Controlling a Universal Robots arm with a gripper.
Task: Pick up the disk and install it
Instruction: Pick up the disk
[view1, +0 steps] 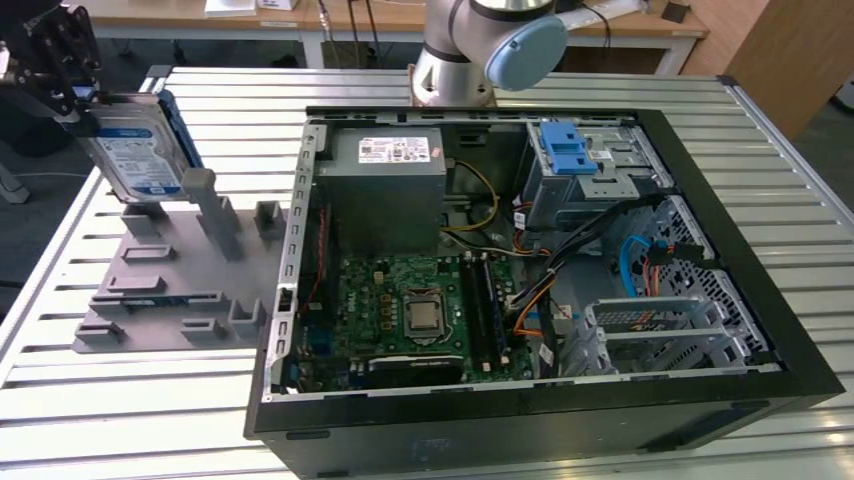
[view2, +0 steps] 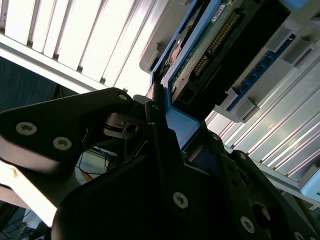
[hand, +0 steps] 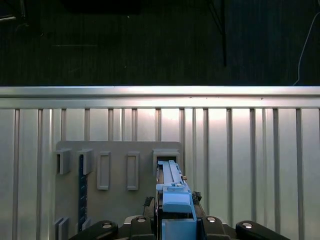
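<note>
Here the black gripper (view1: 67, 85) runs off the exterior view's left edge and covers the upper end of the flat grey metal disk (view1: 134, 155). The grey robot arm (view1: 467, 40) is cut at the top edge. In both wrist views the disk's labelled face is turned away, and in the second wrist view the gripper's body hides its near end.

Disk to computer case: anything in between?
In the exterior view, the grey fixture's posts and bare table slats lie between disk and case.
</note>
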